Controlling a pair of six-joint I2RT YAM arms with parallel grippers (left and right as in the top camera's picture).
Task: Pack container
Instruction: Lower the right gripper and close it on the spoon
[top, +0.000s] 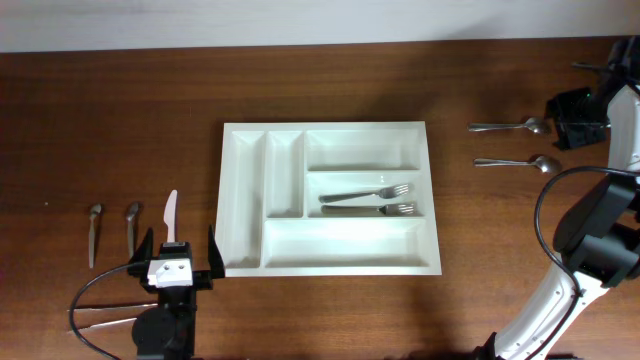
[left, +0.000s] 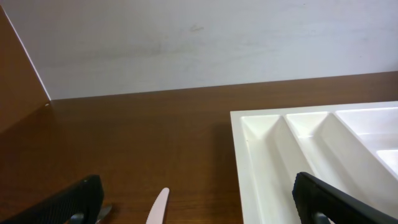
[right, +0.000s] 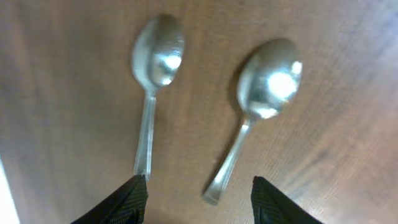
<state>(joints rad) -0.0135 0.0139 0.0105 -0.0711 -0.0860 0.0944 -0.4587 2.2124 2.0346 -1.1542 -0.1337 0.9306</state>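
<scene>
Left end effector (top: 180, 242): fingers spread wide and holding nothing, well above the tabletop (top: 120, 120). The container (top: 340, 245), a white five-compartment tray, lies flat just to its right and ahead of it. The tray's near left corner sits just beside the right finger, and whether the two touch cannot be told. Two forks (top: 366, 195) rest in the tray's middle crosswise compartment. A white knife (top: 171, 213) lies just ahead of this end effector, in line with the gap between its fingers. Right end effector (right: 199, 202): fingers apart and empty, close by two spoons (right: 155, 56) lying side by side on the tabletop. The container lies well to its left, beyond the spoons.
</scene>
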